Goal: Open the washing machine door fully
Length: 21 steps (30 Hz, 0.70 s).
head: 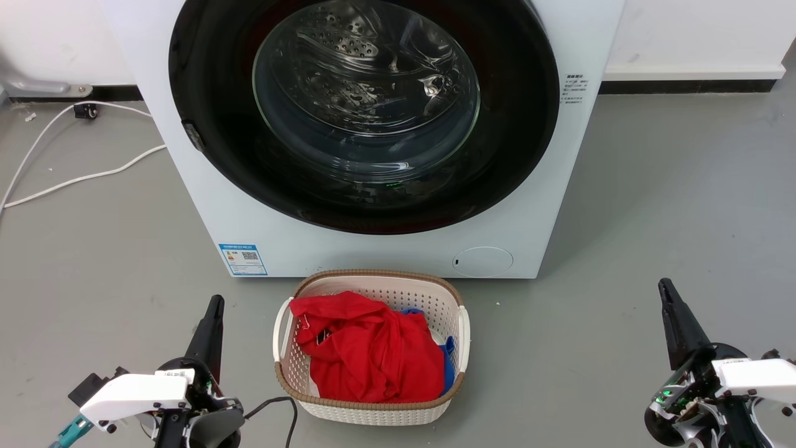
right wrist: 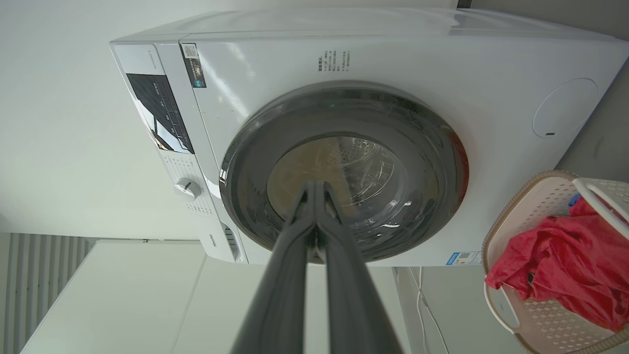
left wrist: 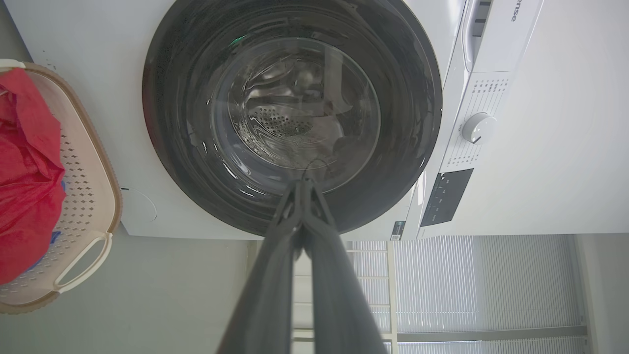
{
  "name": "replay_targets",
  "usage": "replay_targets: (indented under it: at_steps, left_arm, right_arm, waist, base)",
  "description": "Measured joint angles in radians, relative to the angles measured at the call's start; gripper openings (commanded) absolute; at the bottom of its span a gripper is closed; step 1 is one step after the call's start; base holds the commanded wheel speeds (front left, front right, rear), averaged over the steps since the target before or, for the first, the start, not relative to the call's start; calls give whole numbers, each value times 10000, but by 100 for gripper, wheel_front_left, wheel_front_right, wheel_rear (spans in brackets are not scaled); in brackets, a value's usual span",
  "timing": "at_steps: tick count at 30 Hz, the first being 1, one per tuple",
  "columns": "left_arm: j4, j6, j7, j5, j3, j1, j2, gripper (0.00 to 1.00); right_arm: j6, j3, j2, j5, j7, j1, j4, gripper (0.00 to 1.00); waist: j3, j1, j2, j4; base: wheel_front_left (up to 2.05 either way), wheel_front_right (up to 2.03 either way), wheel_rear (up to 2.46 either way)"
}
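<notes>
The washing machine door (head: 365,106) is closed, its top cut off at the upper frame edge. The left end effector (left wrist: 303,183) and right end effector (right wrist: 314,184) are each pressed together.

One washing machine (head: 205,205) is counted, fitted with one washing machine door (head: 522,124), one blue label sticker (head: 243,259), one round cap (head: 482,261) and one dial (left wrist: 477,128). One laundry basket (head: 373,407) is counted on the floor (head: 684,186), with one red garment (head: 367,354) and one blue cloth (head: 449,367) inside. Two pincers are counted: one left pincer (head: 214,305) and one right pincer (head: 665,289), each with two dark fingers pressed together.
</notes>
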<state>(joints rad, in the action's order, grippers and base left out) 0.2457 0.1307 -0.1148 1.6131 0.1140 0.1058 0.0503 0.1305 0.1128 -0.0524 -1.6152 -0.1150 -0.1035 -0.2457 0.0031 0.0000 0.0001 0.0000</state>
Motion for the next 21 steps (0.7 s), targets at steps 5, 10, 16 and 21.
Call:
replay_targets:
  at_steps: [5,10,16,21]
  left_arm:
    - [0,0,0,0,0,0,0,0]
    - [0,0,0,0,0,1,0,0]
    - [0,0,0,0,0,1,0,0]
    - [0,0,0,0,0,1,0,100]
  right_arm:
    - [0,2,0,0,0,0,0,0]
    - [0,2,0,0,0,0,0,0]
    - [0,2,0,0,0,0,0,0]
    - [0,4,0,0,0,0,0,100]
  waist:
    - [0,0,0,0]
    - [0,0,0,0]
    - [0,0,0,0]
    - [0,0,0,0]
  base:
    - [0,0,0]
    - [0,0,0]
    - [0,0,0]
    - [0,0,0]
